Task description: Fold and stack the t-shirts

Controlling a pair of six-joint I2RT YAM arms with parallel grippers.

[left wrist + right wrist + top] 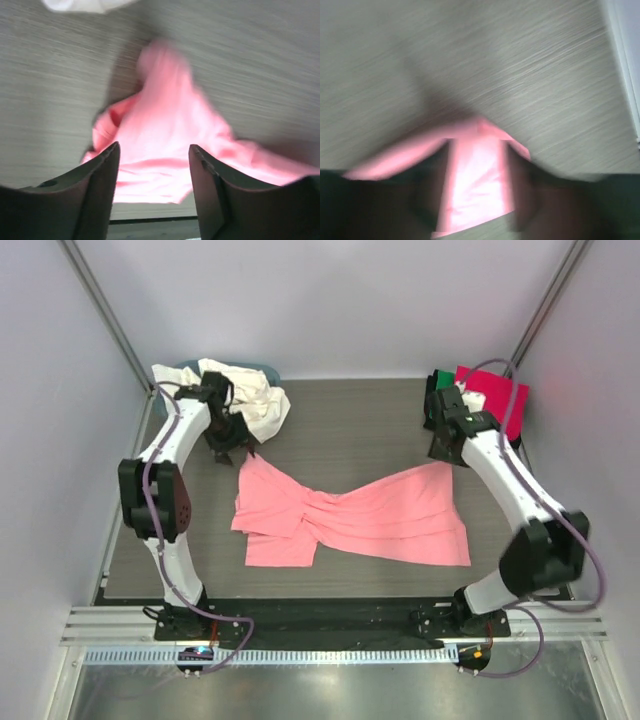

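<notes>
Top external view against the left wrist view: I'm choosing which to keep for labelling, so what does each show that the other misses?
Only the top external view shows the right arm, the magenta shirt and green shirt at the back right, and the whole twisted outline of the pink shirt. Only the left wrist view shows the left end effector up close, fingers apart with nothing clamped. Both show the pink shirt, the table and some of the cream shirts.
</notes>
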